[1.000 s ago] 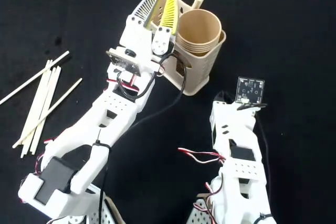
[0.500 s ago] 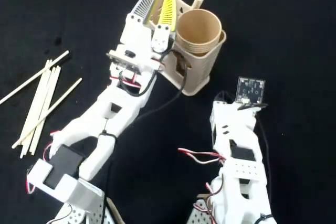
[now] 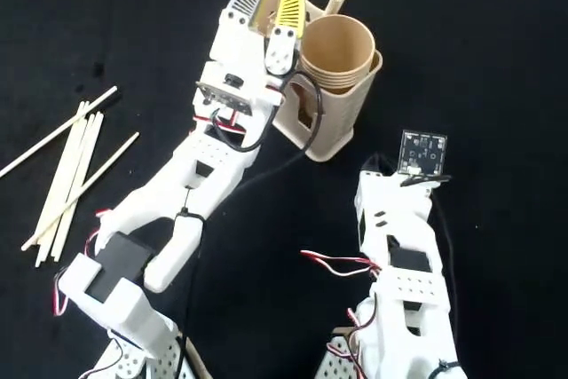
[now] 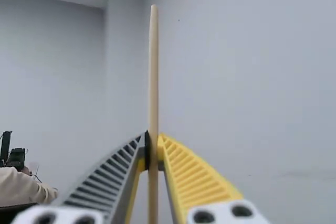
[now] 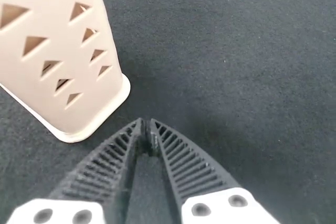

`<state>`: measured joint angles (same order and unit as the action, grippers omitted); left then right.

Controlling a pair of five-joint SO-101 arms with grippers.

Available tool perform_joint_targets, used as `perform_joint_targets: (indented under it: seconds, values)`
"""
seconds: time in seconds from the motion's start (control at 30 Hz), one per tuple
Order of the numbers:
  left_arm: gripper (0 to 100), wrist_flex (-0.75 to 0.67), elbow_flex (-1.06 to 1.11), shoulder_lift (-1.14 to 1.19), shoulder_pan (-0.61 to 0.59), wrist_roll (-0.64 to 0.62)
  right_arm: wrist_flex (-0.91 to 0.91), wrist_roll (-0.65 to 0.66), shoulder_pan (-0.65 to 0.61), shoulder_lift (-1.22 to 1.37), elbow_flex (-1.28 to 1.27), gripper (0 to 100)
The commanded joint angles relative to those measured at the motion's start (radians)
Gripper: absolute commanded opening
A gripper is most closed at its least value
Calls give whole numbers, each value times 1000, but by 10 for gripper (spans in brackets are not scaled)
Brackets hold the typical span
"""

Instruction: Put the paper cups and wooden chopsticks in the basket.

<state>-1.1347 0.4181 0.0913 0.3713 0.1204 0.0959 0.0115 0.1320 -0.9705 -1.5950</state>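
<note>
The left gripper [image 4: 152, 149] clamps one wooden chopstick [image 4: 153, 72], which sticks out past its jaw tips.
It sits at the high view's upper centre, beside the basket [image 3: 335, 126] holding paper cups [image 3: 335, 42]; the right gripper [image 5: 145, 139] is closed and empty; loose chopsticks [image 3: 67, 170] lie at the left.

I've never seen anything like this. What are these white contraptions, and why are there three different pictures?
These are two small robot arms at a black table. One picture looks down from above. The other two come from a camera on each arm's wrist, looking along its claw. The left claw is shut on a wooden chopstick, close to the basket, which already holds stacked paper cups. More chopsticks lie loose on the table. The right claw is shut and empty, near the basket's foot.
</note>
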Motion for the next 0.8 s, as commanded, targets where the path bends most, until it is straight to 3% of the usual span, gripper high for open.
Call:
perform_joint_targets:
  seconds: [0.0,0.3,0.47,0.77]
  values:
    - [28,-12,-81,-11,33,8,-21,8,-9,-22,4,15]
    - [28,-11,-160,112,50,9,-21,8,-9,-22,4,15]
    - [29,-12,-143,160,53,107,-21,8,-9,-22,4,15]
    - [29,-6,-48,152,38,117,-21,8,-9,-22,4,15]
